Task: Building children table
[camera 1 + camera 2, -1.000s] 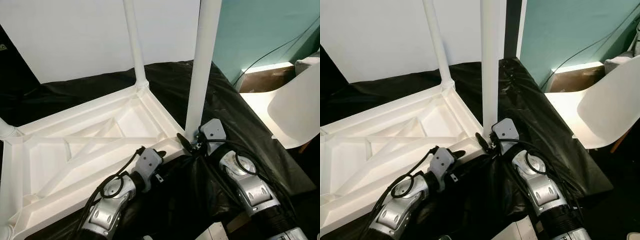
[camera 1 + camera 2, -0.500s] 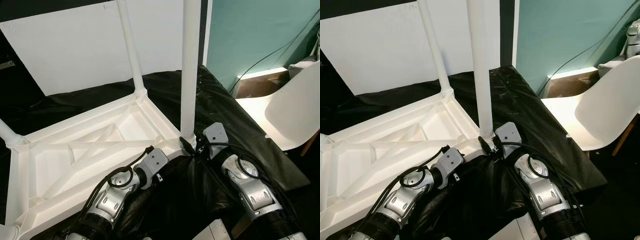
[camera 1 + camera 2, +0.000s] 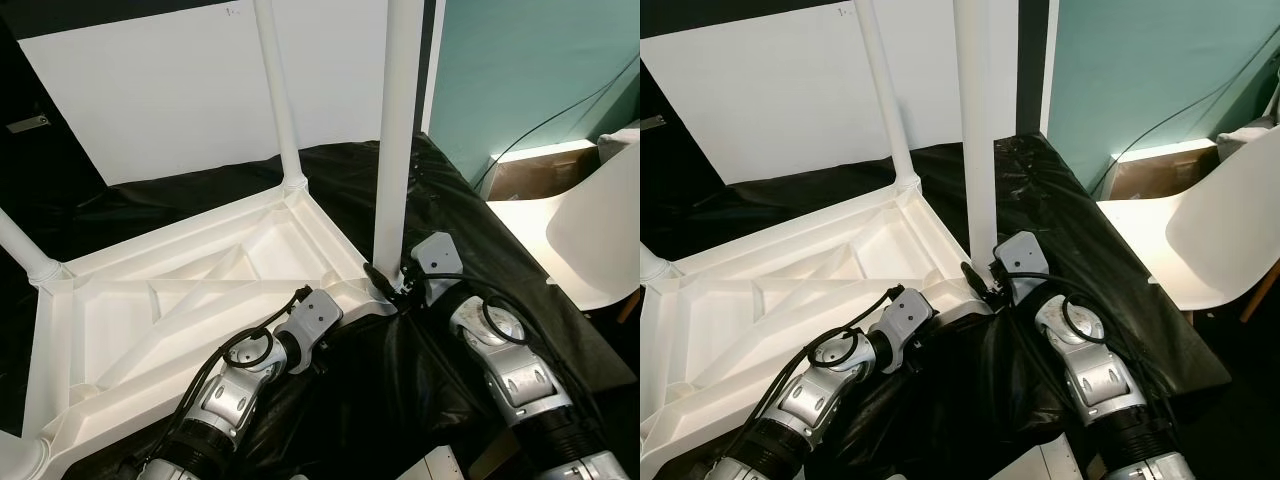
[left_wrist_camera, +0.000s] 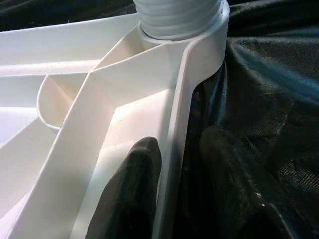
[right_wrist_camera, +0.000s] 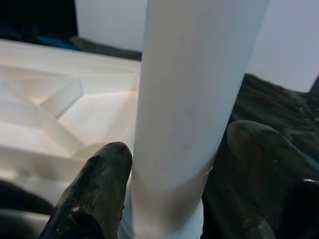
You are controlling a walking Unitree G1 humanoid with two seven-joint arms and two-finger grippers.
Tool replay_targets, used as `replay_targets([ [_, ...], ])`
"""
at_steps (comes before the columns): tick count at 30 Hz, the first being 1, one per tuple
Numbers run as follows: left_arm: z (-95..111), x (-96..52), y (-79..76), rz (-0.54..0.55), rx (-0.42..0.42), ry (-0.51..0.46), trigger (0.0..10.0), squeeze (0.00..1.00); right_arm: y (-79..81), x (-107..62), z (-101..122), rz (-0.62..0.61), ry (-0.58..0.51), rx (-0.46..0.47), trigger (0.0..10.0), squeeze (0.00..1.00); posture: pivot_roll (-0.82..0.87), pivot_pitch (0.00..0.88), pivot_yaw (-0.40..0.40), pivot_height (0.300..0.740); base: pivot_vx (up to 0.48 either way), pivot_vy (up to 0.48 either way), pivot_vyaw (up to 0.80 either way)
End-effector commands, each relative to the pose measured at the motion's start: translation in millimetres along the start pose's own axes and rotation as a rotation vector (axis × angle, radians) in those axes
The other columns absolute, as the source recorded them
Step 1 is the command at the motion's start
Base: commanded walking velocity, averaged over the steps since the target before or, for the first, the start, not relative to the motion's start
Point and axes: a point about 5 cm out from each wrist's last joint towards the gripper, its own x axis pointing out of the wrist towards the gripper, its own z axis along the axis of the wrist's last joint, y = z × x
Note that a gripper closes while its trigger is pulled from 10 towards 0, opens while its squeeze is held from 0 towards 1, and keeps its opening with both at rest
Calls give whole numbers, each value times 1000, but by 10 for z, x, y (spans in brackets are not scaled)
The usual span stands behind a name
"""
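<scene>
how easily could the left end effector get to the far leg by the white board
Probably not easily: the left end effector is open astride the upturned tabletop's near rim, and the far leg stands across the tray-like underside, at the next corner along.

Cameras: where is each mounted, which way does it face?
Left eye view: on the head, looking forward and down at the upturned white table top on black sheeting; both silver arms show.
Right eye view: the same scene from the head's other eye, with a white chair to the right.
Left wrist view: along the left end effector, its fingers straddling the table's rim.
Right wrist view: along the right end effector, closed around the near table leg.
Shared: that leg's corner socket.
</scene>
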Motion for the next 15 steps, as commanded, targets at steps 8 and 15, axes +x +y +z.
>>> replay_targets([
  [8,-488,-21,-285,-168,-50,210,10000,0,-85,59,-76,144,50,20,3216,0,-101,0,67,740,0,0,0],
  [15,-492,-33,-300,-166,-50,204,10000,0,-214,89,-131,180,81,10,0,0,-90,0,74,740,0,0,0],
])
